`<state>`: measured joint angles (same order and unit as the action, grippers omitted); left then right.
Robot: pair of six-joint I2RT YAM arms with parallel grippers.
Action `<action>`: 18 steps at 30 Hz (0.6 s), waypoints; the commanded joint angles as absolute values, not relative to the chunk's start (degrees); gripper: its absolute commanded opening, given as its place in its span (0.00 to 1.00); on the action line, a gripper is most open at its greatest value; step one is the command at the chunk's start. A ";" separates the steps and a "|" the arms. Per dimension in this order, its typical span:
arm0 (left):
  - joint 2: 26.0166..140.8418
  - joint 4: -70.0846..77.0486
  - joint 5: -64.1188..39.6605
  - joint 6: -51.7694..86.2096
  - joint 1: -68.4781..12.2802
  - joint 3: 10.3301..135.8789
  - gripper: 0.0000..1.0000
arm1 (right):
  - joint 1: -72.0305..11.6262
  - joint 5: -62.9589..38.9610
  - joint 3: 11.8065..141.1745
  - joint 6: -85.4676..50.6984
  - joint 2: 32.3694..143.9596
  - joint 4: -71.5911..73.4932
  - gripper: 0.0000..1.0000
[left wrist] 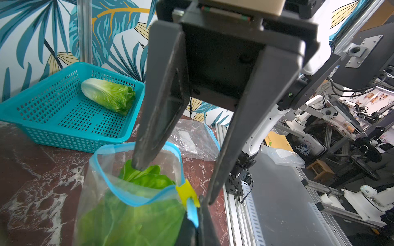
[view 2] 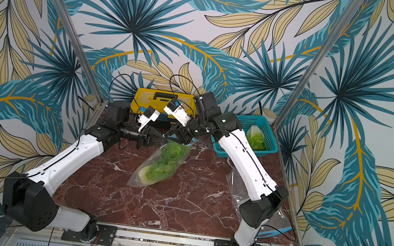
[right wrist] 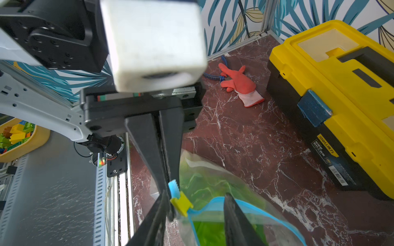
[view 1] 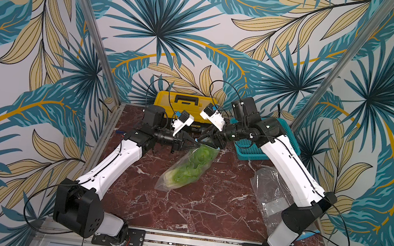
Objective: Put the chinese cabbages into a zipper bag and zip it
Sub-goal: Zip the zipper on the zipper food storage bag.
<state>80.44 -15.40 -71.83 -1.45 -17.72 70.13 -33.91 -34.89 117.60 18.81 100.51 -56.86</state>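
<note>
Cabbages (view 1: pixel 193 164): 2 sit in the bag (view 1: pixel 166 180), 1 in the basket (left wrist: pixel 64 136). To steady it, left jaws clamp its end tab (left wrist: pixel 193 213); right jaws, open, straddle the slider (left wrist: pixel 186 190).

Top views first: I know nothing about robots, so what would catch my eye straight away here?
Two white-and-black arms meet over a clear zipper bag stuffed with green chinese cabbages, mid-way across the red marble table. The left hand pinches the bag's blue end by the yellow slider, while the open right hand has one finger inside the mouth. One more cabbage lies in the teal basket at the far right corner.
</note>
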 commanded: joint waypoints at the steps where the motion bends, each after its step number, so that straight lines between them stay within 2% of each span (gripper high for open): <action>1: 78.48 -15.38 -73.98 -3.19 -18.10 71.02 0.00 | -33.93 -39.51 117.33 19.59 101.57 -58.39 0.40; 8: 78.66 -25.48 -72.17 -9.51 -18.38 73.51 0.00 | -33.95 -44.70 117.48 21.24 103.66 -60.70 0.33; 18: 78.57 -26.37 -71.99 -10.10 -18.45 74.18 0.00 | -32.22 -49.13 113.79 21.96 103.20 -60.89 0.27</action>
<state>80.44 -25.89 -70.78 -8.49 -18.17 71.57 -33.19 -46.22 115.90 21.69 103.53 -59.99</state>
